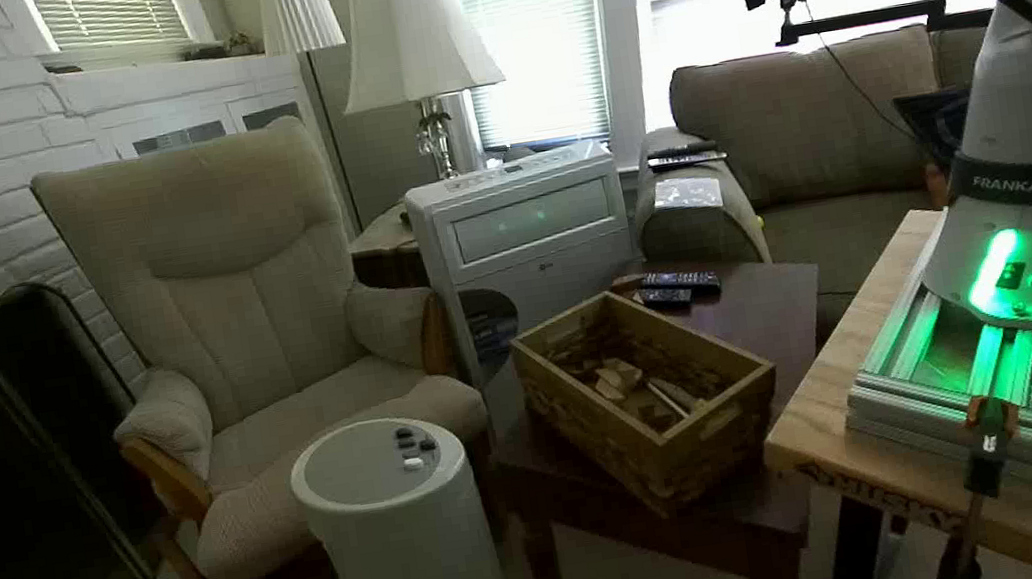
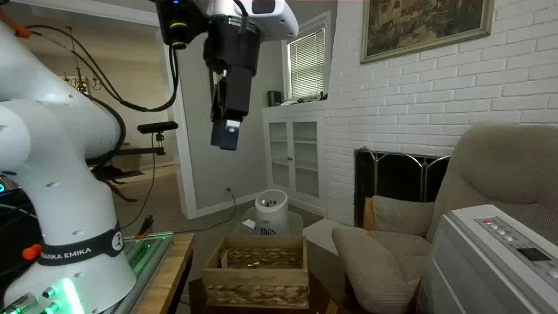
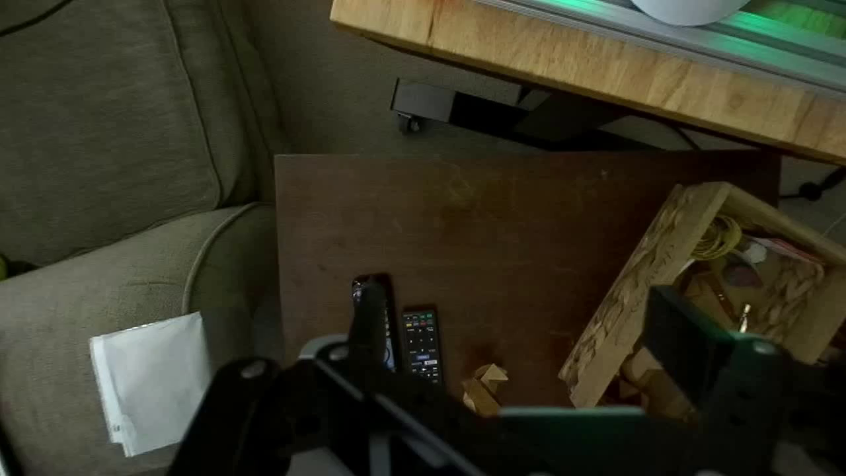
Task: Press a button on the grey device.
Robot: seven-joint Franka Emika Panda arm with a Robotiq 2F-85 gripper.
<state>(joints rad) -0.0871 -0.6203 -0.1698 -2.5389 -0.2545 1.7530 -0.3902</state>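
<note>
The grey device is a pale upright cylinder with a slatted body. It stands on the floor in front of the armchair in an exterior view, and beyond the basket in an exterior view. Its round top carries several small dark buttons and a white one. It is out of the wrist view. My gripper hangs fingers down in the air, high above and apart from the device, in an exterior view. In the wrist view my gripper has its fingers wide apart with nothing between them.
A wicker-sided wooden box with wood pieces stands on the dark side table, beside remotes. A boxy pale slatted unit, an armchair, a lamp and a sofa stand around. The robot's wooden bench borders the table.
</note>
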